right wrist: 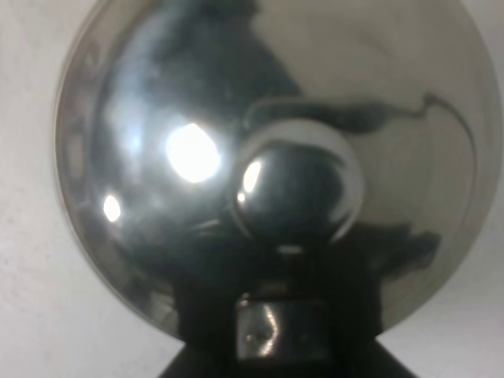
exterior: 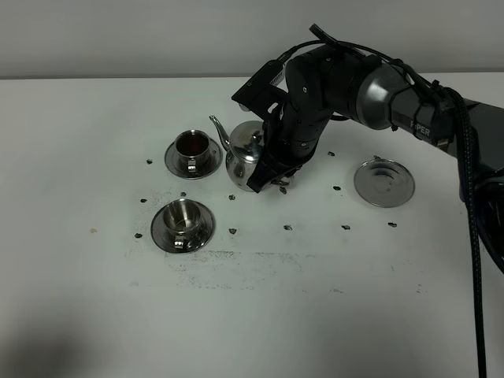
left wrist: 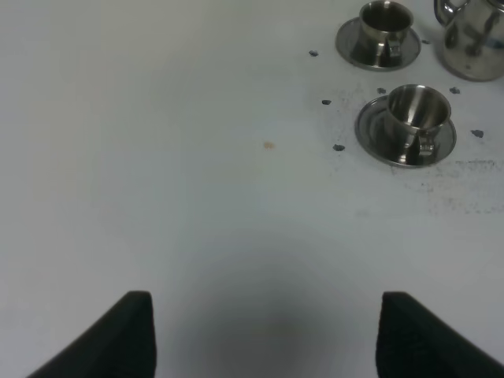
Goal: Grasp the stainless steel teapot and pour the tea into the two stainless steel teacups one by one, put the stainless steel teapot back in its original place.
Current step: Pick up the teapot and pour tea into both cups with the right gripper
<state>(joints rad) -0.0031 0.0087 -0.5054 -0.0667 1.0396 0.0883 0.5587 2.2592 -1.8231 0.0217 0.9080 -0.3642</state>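
Observation:
The stainless steel teapot is held just right of the two teacups, tilted a little, with its spout towards the far cup. My right gripper is shut on its handle. The right wrist view looks down on the teapot's lid and knob. The far teacup on its saucer holds dark reddish-brown tea. The near teacup on its saucer looks empty. The round steel coaster lies bare to the right. My left gripper is open and empty over bare table, left of the cups.
The white table carries small dark specks around the cups and a faint smudged patch in front of the near cup. The right arm's black cable hangs along the right edge.

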